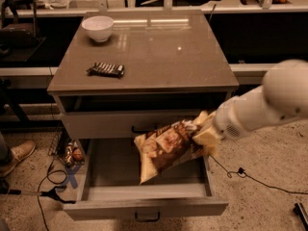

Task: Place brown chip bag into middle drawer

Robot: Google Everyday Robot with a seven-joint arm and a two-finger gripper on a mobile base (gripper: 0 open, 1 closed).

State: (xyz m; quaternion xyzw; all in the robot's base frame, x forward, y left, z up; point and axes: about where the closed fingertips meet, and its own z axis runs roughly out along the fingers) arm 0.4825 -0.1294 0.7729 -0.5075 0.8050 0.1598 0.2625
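Note:
The brown chip bag [166, 148] hangs tilted over the open middle drawer [144, 208], its lower corner down inside the box near the right half. My gripper [204, 134] comes in from the right on a white arm and is shut on the bag's pale upper right end. The drawer is pulled far out, its dark curved handle at the front bottom. The upper handled front [130, 124] is closed behind the bag.
A small dark striped snack bar [106, 70] and a white bowl [98, 28] sit on the cabinet top [159, 52]. Cables and clutter [62, 177] lie on the floor left of the drawer. A shoe [17, 155] is at far left.

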